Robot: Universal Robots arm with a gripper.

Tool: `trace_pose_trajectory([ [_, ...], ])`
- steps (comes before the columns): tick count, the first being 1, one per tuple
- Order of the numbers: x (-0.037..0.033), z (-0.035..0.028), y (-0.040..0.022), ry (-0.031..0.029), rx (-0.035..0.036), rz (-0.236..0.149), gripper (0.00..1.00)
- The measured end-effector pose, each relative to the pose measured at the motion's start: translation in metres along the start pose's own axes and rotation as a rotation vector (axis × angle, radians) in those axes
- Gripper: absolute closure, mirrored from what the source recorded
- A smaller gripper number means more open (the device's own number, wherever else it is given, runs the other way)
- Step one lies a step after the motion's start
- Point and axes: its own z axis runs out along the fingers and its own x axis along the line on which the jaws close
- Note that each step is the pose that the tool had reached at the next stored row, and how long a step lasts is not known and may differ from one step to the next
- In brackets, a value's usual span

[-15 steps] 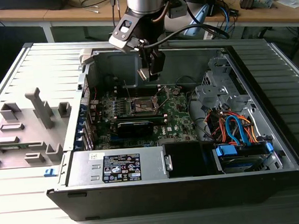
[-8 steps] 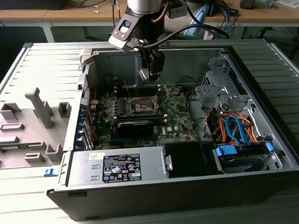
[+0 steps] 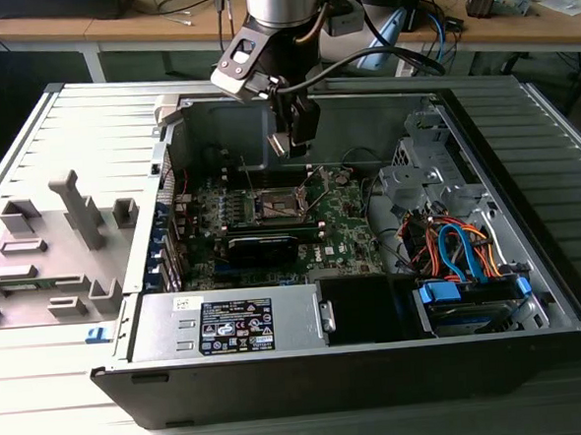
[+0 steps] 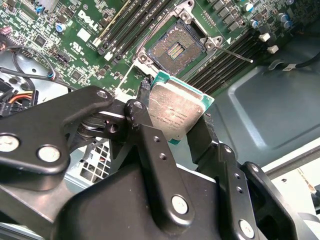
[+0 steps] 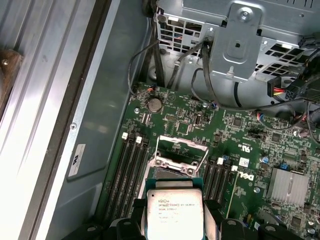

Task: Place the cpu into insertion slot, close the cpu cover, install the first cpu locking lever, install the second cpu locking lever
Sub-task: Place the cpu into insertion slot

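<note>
We see the gripper (image 3: 300,128) hanging inside the open computer case (image 3: 379,372), above the green circuit board (image 3: 349,232). In both wrist views its two black fingers (image 4: 206,132) are clamped on opposite edges of the cpu (image 4: 176,111), which is held tilted in the air with its pale silvery face towards the cameras. The cpu is above the insertion slot (image 4: 176,48) and apart from it, not seated; the slot's dark centre lies bare in the second wrist view. In the first wrist view the cpu cover (image 5: 181,154) stands raised off the slot, just beyond the held chip. A thin metal lever (image 4: 236,55) juts out free beside the slot, across the long black memory slots (image 4: 220,65).
</note>
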Motion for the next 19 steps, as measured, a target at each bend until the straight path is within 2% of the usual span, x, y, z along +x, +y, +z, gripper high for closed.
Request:
trace_pose_trajectory([
  [19, 0.0000, 0.0002, 0.0000, -0.0018, -0.0005, 0.024, 0.45],
])
